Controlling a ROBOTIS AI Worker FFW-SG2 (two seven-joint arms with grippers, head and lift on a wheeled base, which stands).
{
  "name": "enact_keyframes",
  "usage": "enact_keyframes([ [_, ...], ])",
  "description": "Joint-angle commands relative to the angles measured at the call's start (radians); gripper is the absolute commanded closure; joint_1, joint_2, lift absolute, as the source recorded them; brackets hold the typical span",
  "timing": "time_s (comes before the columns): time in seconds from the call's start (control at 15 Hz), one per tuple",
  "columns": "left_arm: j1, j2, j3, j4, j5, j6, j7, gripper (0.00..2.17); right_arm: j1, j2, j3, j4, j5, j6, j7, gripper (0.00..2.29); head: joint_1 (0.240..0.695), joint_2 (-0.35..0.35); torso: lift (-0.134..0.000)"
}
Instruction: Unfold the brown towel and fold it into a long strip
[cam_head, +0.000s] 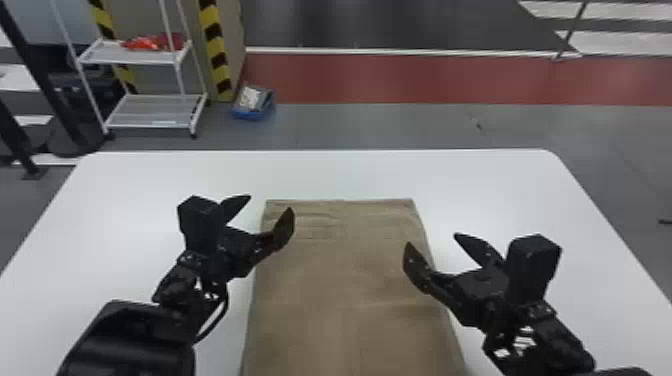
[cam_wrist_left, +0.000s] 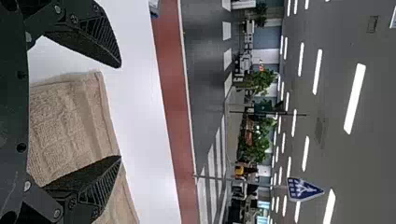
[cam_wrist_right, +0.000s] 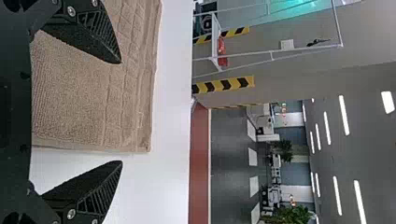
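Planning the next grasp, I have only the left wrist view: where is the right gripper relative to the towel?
Observer: In the head view, the right gripper, open, spans the brown towel's right edge, one finger over cloth, the other over white table.
Operator: And the far right corner?
Observer: The far right corner looks flat, not curled.
Operator: How far does the towel come toward the robot?
Observer: It runs past the head view's bottom edge; I can't see where it ends.

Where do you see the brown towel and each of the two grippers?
Brown towel (cam_head: 345, 285): head view, middle of its upper face.
Left gripper (cam_head: 270, 203): head view, midway between its jaws' tips.
Right gripper (cam_head: 432, 239): head view, midway between its jaws' tips.
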Motion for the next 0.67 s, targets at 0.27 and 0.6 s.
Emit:
enact_keyframes([
  [0.27, -0.08, 0.0, 0.002, 0.157, -0.041, -0.022, -0.042, 0.23, -0.006, -0.035, 0.026, 0.012, -0.021, -0.003, 0.014, 0.12, 0.695, -0.015, -0.118],
  [0.6, -0.164, 0.0, -0.001, 0.282, -0.039, -0.031, -0.055, 0.28, -0.031, -0.041, 0.035, 0.047, -0.026, -0.006, 0.015, 0.12, 0.695, -0.004, -0.118],
])
